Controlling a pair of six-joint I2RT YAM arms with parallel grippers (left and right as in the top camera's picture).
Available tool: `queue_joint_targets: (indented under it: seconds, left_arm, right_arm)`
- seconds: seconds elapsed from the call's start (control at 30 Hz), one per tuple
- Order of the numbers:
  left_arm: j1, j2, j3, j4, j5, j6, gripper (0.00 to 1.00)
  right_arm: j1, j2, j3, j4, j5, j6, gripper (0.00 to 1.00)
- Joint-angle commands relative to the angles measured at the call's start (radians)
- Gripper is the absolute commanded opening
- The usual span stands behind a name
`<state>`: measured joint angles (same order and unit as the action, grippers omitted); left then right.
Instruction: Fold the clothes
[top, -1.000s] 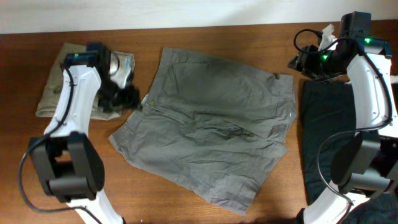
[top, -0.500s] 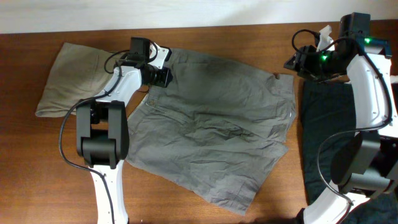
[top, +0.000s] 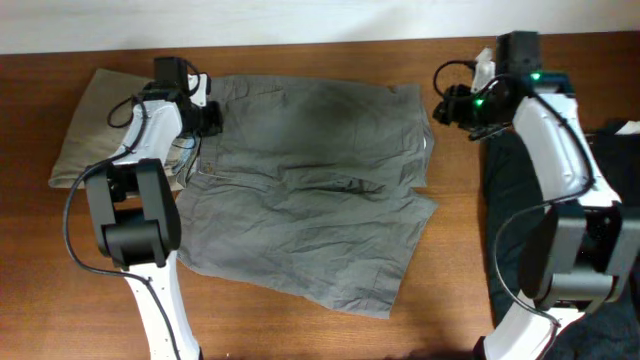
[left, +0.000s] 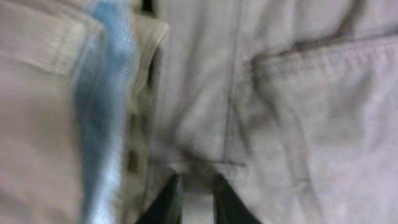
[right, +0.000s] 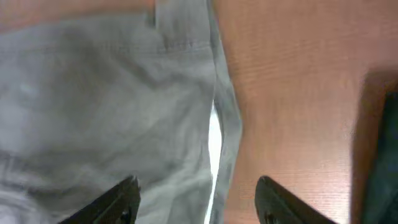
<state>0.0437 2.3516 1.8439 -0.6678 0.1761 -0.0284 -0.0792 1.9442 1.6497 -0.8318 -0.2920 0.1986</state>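
grey shorts (top: 310, 190) spread on tabletop (top: 455, 270) | left pincer opening at one corner | right pincer (right: 196, 199) held agape over opposite edge | khaki shorts (top: 85, 130) touched at that corner | black garment (top: 515, 230) laid apart beyond opposite edge

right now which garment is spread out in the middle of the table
The grey shorts, laid out wide at centre. The khaki shorts lie at the far left, and the black garment lies at the far right, under the right arm.
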Motion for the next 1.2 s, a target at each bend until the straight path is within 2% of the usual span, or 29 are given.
queue_joint_targets:
  seconds: [0.0, 0.17, 0.2, 0.33, 0.37, 0.47, 0.5, 0.53, 0.67, 0.7, 0.73, 0.77, 0.93, 1.0, 1.17]
  left_arm:
    - [-0.031, 0.042, 0.126, -0.119, 0.051, 0.025, 0.33]
    - [-0.035, 0.042, 0.454, -0.452, 0.076, 0.025, 0.39]
    - [-0.039, 0.042, 0.58, -0.584, 0.076, 0.025, 0.42]
    - [-0.057, 0.042, 0.772, -0.794, 0.075, 0.034, 0.42]
    - [-0.064, 0.042, 0.806, -0.835, 0.074, 0.055, 0.42]
    - [-0.08, 0.042, 0.827, -0.872, 0.072, 0.079, 0.42]
    - [-0.086, 0.042, 0.827, -0.881, 0.072, 0.078, 0.42]
    - [-0.093, 0.042, 0.827, -0.88, 0.071, 0.079, 0.42]
    - [-0.1, 0.042, 0.827, -0.871, 0.072, 0.079, 0.42]
    - [-0.101, 0.042, 0.827, -0.875, 0.072, 0.079, 0.42]
    - [-0.101, 0.042, 0.827, -0.879, 0.072, 0.079, 0.42]
    - [-0.101, 0.042, 0.827, -0.882, 0.072, 0.078, 0.42]
    - [-0.102, 0.042, 0.827, -0.885, 0.072, 0.079, 0.42]
    - [-0.102, 0.042, 0.827, -0.879, 0.072, 0.078, 0.42]
    - [-0.105, 0.042, 0.827, -0.882, 0.072, 0.078, 0.43]
  right_arm:
    - [0.0, 0.054, -0.041, 0.092, 0.041, -0.008, 0.64]
    - [0.01, 0.149, -0.04, 0.236, 0.002, -0.008, 0.64]
    - [0.022, 0.192, -0.04, 0.287, -0.022, -0.006, 0.64]
    - [0.036, 0.286, -0.04, 0.402, -0.026, 0.07, 0.64]
    - [0.036, 0.313, -0.04, 0.454, -0.093, 0.077, 0.64]
    - [0.041, 0.344, -0.04, 0.505, -0.146, 0.125, 0.63]
    - [0.042, 0.353, -0.04, 0.508, -0.15, 0.137, 0.55]
    - [0.047, 0.354, -0.04, 0.509, -0.15, 0.135, 0.51]
    - [0.054, 0.354, -0.04, 0.533, -0.169, 0.131, 0.51]
    - [0.054, 0.354, -0.04, 0.539, -0.168, 0.131, 0.54]
    - [0.053, 0.354, -0.04, 0.549, -0.156, 0.132, 0.63]
    - [0.051, 0.354, -0.04, 0.561, -0.126, 0.131, 0.63]
    - [0.012, 0.354, -0.017, 0.583, -0.218, 0.127, 0.61]
    - [0.019, 0.354, -0.018, 0.575, -0.22, 0.12, 0.58]
    - [0.035, 0.354, -0.019, 0.571, -0.187, 0.071, 0.57]
